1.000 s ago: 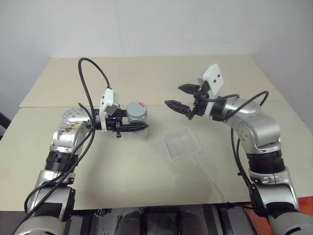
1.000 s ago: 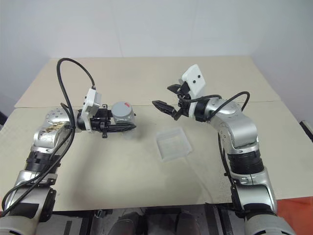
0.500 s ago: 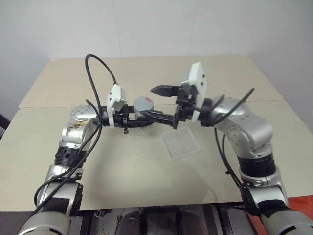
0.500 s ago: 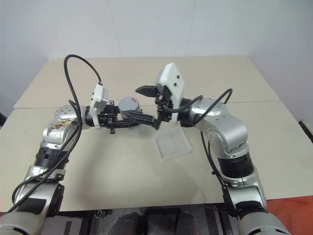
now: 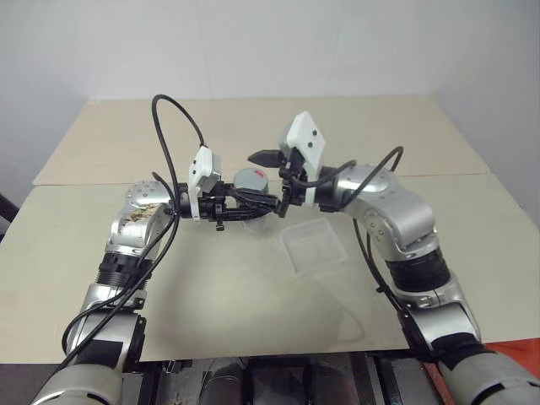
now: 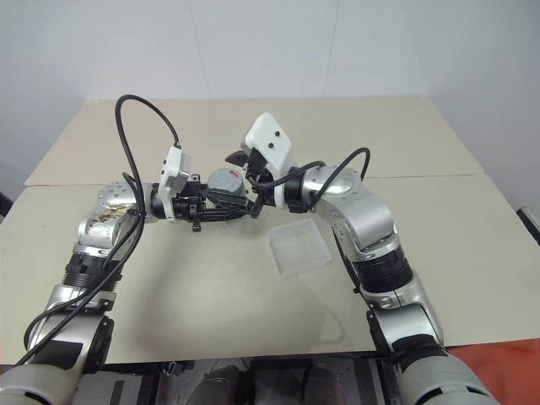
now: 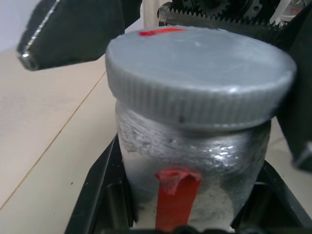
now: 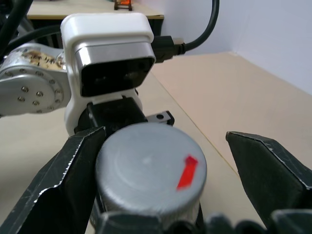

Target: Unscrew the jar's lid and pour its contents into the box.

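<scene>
— What is the lid (image 7: 200, 73) like?
— Matt grey plastic, with a ribbed edge and a scrap of red tape on top.
— And the jar (image 7: 192, 161)?
— Silvery and rough, crinkled like foil, with a red tape strip.
— The box (image 5: 313, 248)?
— Clear, thin plastic, slightly glossy.
— The table (image 5: 253, 295)?
— Smooth, matt beige board.
— The left pincer (image 5: 253, 202)?
— Matt black plastic fingers; brushed metal arm shells.

Silver jointed arms, black looping cables, white wrist camera housings, black toothed fingers.
</scene>
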### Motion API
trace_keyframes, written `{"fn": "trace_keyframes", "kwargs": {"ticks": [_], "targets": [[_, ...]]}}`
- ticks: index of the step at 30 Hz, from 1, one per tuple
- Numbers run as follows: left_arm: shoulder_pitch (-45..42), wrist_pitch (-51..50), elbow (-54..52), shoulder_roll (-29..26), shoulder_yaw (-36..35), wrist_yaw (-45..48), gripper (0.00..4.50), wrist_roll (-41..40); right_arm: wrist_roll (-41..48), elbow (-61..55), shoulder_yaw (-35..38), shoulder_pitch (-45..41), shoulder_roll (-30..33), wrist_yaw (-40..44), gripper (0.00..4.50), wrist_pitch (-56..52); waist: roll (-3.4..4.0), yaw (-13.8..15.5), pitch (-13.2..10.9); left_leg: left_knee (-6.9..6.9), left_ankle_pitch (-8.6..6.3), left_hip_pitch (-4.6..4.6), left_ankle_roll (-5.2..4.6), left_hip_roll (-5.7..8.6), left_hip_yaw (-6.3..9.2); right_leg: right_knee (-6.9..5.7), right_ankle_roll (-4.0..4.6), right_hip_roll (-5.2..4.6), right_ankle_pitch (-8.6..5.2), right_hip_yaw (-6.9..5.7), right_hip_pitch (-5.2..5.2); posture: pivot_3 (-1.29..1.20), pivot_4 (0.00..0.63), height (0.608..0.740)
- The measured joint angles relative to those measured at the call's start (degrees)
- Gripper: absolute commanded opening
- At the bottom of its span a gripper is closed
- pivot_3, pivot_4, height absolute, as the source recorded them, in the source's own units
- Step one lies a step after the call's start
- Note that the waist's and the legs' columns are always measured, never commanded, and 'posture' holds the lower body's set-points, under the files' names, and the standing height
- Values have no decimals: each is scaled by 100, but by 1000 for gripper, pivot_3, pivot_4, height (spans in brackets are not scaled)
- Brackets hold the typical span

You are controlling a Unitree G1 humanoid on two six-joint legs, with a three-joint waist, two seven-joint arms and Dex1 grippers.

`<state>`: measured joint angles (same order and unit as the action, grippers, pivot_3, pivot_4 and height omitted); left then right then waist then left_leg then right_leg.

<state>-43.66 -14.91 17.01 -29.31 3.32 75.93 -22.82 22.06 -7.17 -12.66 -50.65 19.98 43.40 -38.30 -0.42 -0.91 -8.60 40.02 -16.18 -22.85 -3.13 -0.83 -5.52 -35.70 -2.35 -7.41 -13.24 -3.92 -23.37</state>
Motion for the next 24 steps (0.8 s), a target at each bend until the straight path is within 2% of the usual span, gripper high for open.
{"fn": "trace_keyframes", "kwargs": {"ticks": [8,12,24], "targets": [[82,-24,-27,-126,-85,-17,1930,-2,291,-134,245,284,479,320,4486,48,0,5,0,0,0,0,0,-1,0,0,0,0,0,0,0,0,150,740],[117,-23,-59,-214,-109,115,1930,-7,219,-11,695,384,805,240,4486,68,0,23,0,0,0,-1,0,0,0,2,0,0,0,0,1,0,150,740],[125,-19,-68,-174,-108,112,1930,3,410,-346,799,638,892,530,4486,92,0,12,0,-1,0,-1,0,-1,-1,2,0,1,0,2,0,0,150,740]]}}
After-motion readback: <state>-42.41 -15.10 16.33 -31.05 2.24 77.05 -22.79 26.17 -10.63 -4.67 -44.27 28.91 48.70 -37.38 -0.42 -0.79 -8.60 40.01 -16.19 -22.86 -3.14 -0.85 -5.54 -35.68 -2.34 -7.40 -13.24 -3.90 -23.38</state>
